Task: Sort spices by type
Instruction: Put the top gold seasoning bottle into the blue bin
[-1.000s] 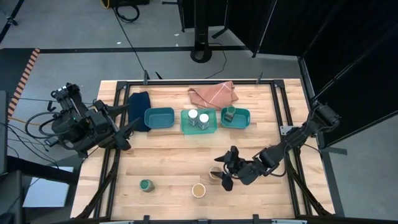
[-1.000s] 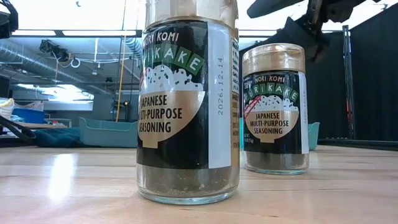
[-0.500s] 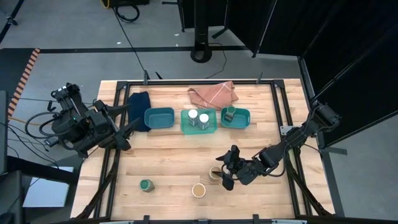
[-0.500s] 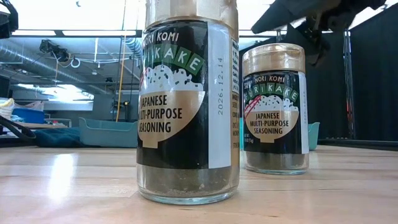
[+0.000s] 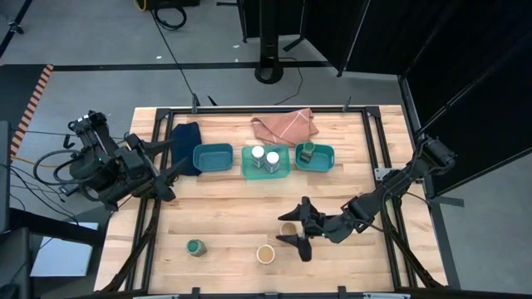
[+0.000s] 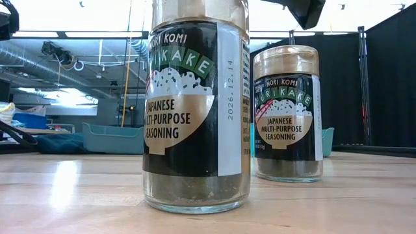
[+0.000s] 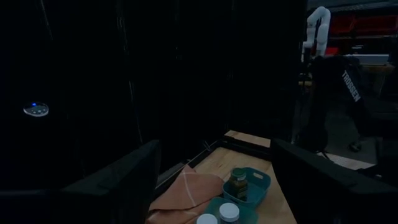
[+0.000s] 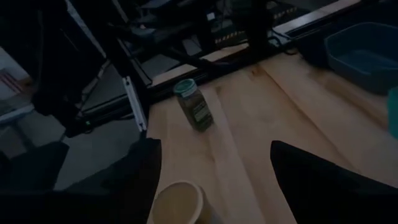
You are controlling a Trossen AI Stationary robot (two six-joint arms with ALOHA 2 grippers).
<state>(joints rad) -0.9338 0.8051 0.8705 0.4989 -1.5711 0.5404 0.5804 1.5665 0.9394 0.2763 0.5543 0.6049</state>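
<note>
Two tan-lidded spice jars stand on the table near its front: one (image 5: 266, 253) (image 6: 195, 110) by the near edge, the other (image 5: 288, 229) (image 6: 286, 114) just behind it. My right gripper (image 5: 293, 226) (image 8: 214, 186) hovers open above that farther jar, touching nothing. A green-lidded jar (image 5: 195, 247) (image 8: 194, 104) stands at the near left. Two white-lidded jars (image 5: 264, 156) sit in the middle teal tray (image 5: 283, 172), and a green-lidded jar (image 5: 307, 150) (image 7: 238, 180) sits in the right tray (image 5: 328, 158). My left gripper (image 5: 170, 162) (image 7: 217, 186) waits open at the table's left edge.
An empty teal tray (image 5: 213, 156) stands left of the middle one. A dark blue cloth (image 5: 186, 137) and a pink cloth (image 5: 287, 126) lie along the far edge. A black frame rail (image 5: 158, 216) runs along the table's sides.
My right gripper has risen from around the farther tan-lidded jar and tipped, leaving only its tip at the top of the low view. The jar has stayed upright where it was.
</note>
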